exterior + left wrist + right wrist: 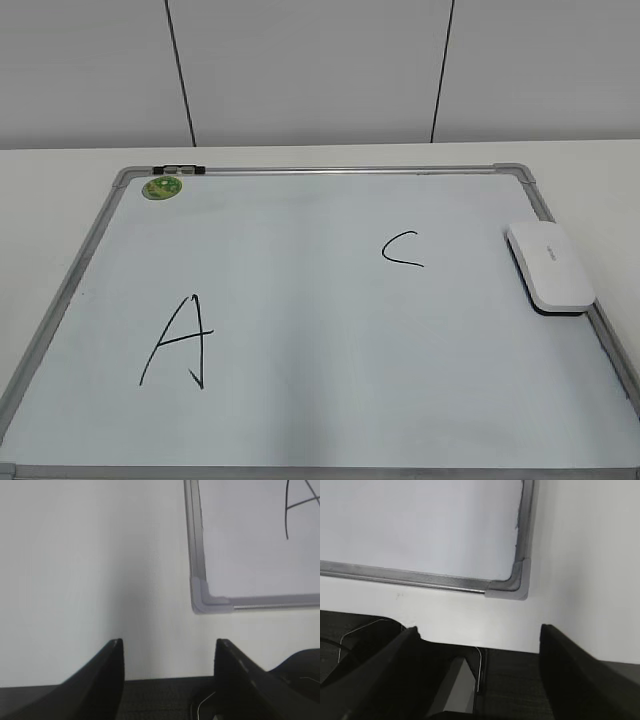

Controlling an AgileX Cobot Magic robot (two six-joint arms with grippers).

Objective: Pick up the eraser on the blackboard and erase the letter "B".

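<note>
The white eraser lies on the right edge of the whiteboard, a pale board with a silver frame. On the board I see a large black "A" and a curved "C". No letter "B" shows anywhere on the board. Neither gripper shows in the exterior view. My left gripper is open and empty above the white table, near the board's near left corner. My right gripper is open and empty near the board's near right corner.
A small round green magnet sits at the board's far left corner, beside a dark clip on the frame. The board lies on a white table in front of a grey panelled wall. A dark surface lies below the table's near edge.
</note>
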